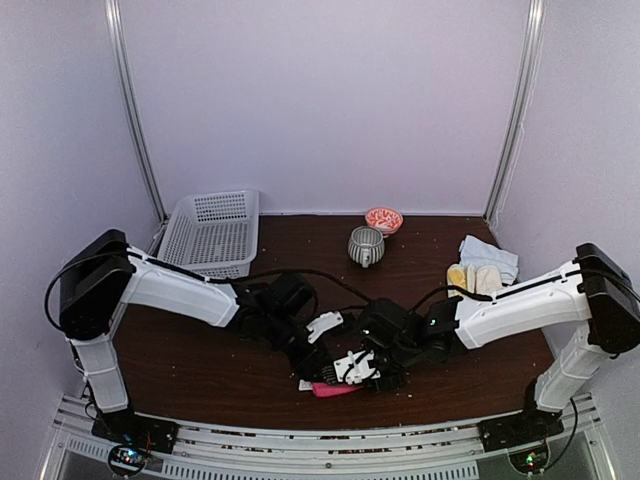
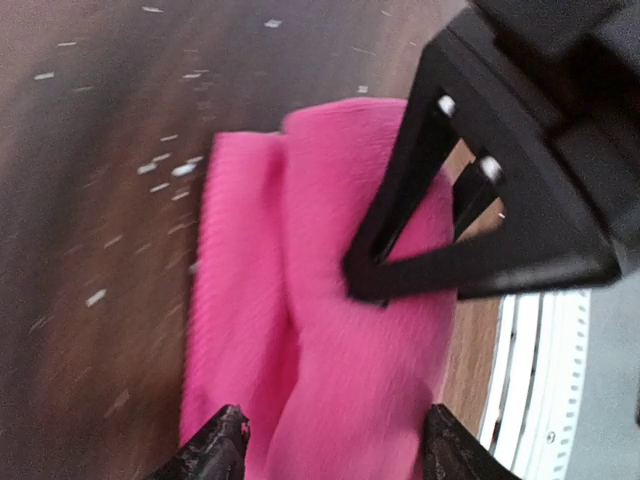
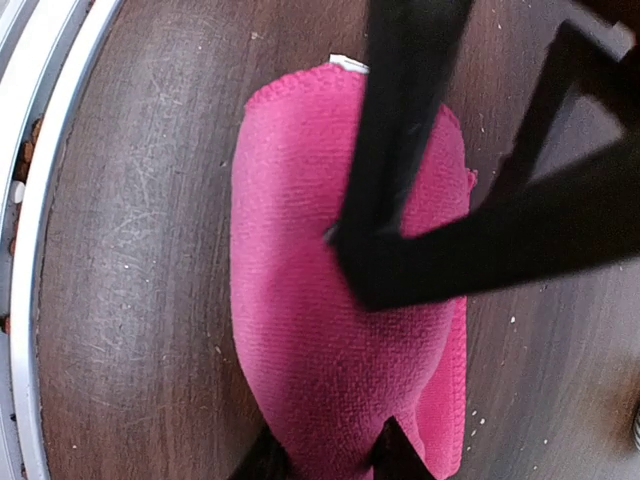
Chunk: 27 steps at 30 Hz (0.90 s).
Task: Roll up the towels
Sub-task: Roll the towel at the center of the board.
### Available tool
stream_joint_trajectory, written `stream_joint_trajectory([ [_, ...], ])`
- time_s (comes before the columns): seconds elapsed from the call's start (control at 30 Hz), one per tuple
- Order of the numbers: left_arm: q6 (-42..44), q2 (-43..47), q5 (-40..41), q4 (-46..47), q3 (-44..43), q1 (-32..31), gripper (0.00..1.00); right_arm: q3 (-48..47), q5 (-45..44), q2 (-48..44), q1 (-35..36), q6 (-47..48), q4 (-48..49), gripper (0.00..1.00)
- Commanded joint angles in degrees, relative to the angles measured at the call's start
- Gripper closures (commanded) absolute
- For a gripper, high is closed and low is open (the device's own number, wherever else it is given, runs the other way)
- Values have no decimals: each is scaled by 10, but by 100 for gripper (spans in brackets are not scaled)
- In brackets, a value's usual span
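A bright pink towel lies loosely rolled near the table's front edge, between both arms. In the left wrist view the pink towel fills the middle, and my left gripper stands open with a fingertip on each side of the towel's near end. In the right wrist view my right gripper is shut on the near end of the pink towel, which narrows between the tips. From above, the left gripper and the right gripper face each other over it. More towels, yellow, cream and pale blue, lie heaped at the right.
A white mesh basket stands at the back left. A striped cup and a small red-and-white bowl stand at the back middle. The metal rail of the table's front edge runs close in front of the pink towel.
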<state>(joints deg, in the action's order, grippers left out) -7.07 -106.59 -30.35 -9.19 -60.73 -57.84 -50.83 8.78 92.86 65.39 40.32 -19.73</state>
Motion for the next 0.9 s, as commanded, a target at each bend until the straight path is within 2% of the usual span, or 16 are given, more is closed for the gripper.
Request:
stream_joint_trajectory([
  [0.0, -19, 113, 122, -14, 43, 20, 37, -5, 90, 64, -26, -15, -118, 90],
  [0.13, -42, 248, 139, 38, 110, 20, 36, -63, 153, 111, -64, -26, -185, 91],
  [0.23, -33, 338, 175, 52, 127, 17, 34, -108, 204, 158, -100, -37, -232, 92],
  [0.3, 9, 377, 187, 51, 125, -11, 33, -146, 234, 195, -125, -39, -266, 93],
  [0.37, 74, 390, 229, 36, 107, -67, 32, -179, 258, 235, -149, -35, -309, 93],
  [0.47, 138, 335, 304, -35, 43, -146, 34, -228, 291, 296, -175, -19, -362, 94],
  [0.57, 181, 247, 353, -100, -13, -197, 36, -273, 327, 355, -195, -2, -411, 94],
  [0.7, 209, 161, 373, -119, -48, -215, 37, -294, 341, 393, -205, -3, -420, 95],
  [0.87, 234, 86, 436, -115, -78, -216, 32, -301, 346, 403, -208, -11, -420, 95],
])
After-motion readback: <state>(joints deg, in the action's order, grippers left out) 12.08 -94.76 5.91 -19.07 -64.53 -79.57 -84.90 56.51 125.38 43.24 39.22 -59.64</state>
